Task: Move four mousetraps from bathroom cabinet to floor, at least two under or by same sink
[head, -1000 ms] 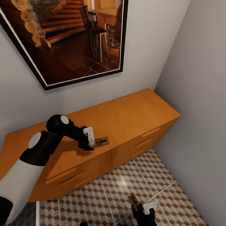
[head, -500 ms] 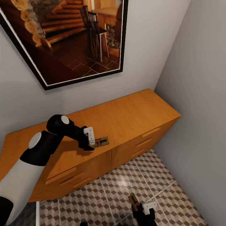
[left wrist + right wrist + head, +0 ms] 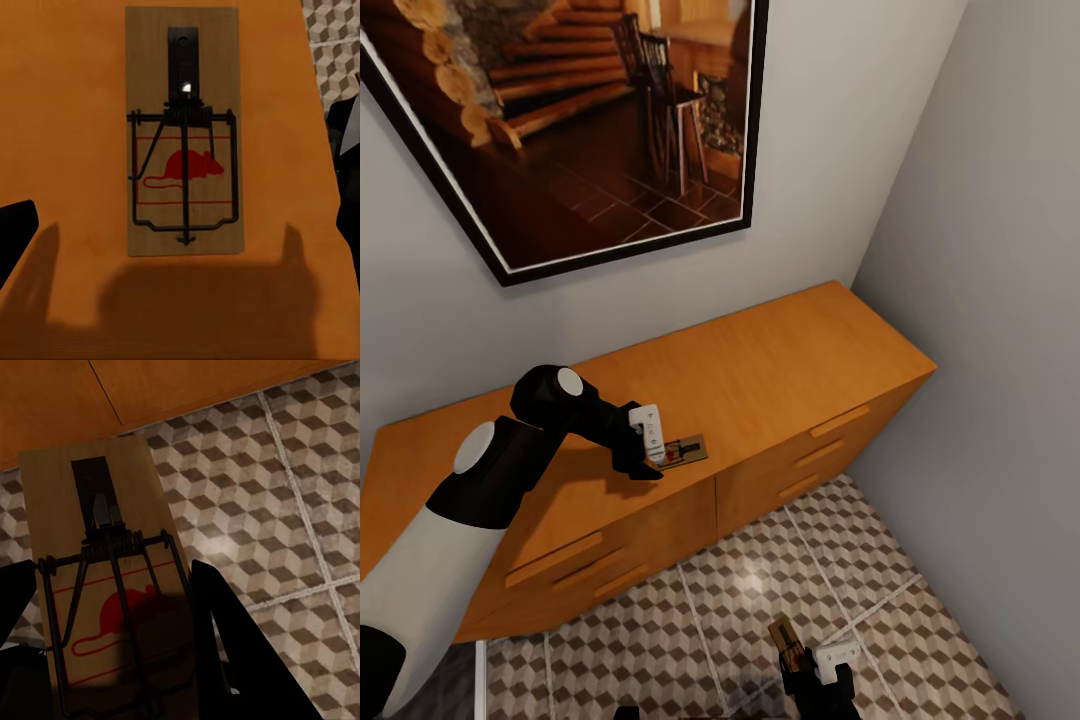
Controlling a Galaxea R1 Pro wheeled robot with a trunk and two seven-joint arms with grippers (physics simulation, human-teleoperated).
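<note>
Task progress, judged from the present views. One mousetrap (image 3: 682,452) lies flat on the cabinet (image 3: 780,360) top, near its front edge and about midway along it, not yet picked up. The left gripper (image 3: 642,462) hangs low over the top just beside the trap; in the left wrist view its fingers (image 3: 15,229) stand spread wide, well clear of the board's (image 3: 184,131) long sides, so it is open and holds nothing. The right gripper (image 3: 800,660) is high over the floor (image 3: 690,620) in front of the cabinet, clamped on a second trap (image 3: 105,585), the fingers against the board's two long edges. Neither trap seen rests on the tiles. The other two traps and the sink cannot be accounted for, so at least two placements remain.
</note>
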